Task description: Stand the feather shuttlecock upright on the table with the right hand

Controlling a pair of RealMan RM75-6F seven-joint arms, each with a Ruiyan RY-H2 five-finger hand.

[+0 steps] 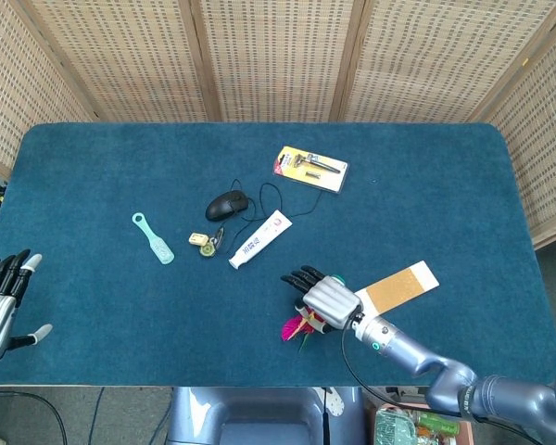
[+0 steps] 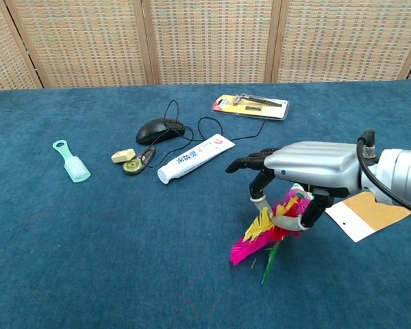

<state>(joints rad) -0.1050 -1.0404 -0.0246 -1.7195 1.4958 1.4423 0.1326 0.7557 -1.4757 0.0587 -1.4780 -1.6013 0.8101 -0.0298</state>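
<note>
Nearest to us, our right hand [image 2: 308,168] reaches over the feather shuttlecock [image 2: 266,229], which lies on its side on the blue table [image 2: 89,260], its pink, yellow and green feathers fanning toward the near edge. In the chest view our thumb and a finger [image 2: 259,186] curl down around the feathers and pinch them, while the other fingers stretch forward above it. From the head view the same hand [image 1: 326,298] covers most of the shuttlecock [image 1: 296,328], leaving only the feather tips showing at the near side.

Taking the shuttlecock as our landmark, a tan card with a white end [image 2: 364,212] lies just to its right, partly under our right forearm. Far off to its left, at the near left edge of the table in the head view, our left hand [image 1: 0,301] hangs with fingers apart and holds nothing.

Beyond the shuttlecock and a little left lies a white toothpaste tube [image 2: 194,158], angled. Left of that sit a small round green-and-black item [image 2: 138,162] and a pale eraser-like block [image 2: 122,155], touching or nearly so; we cannot tell which. Further left still is a mint green brush [image 2: 71,163]. Behind the tube is a black mouse [image 2: 159,130], its thin cable looping toward the tube. Farthest back lies a yellow blister pack holding a razor [image 2: 250,105]
</note>
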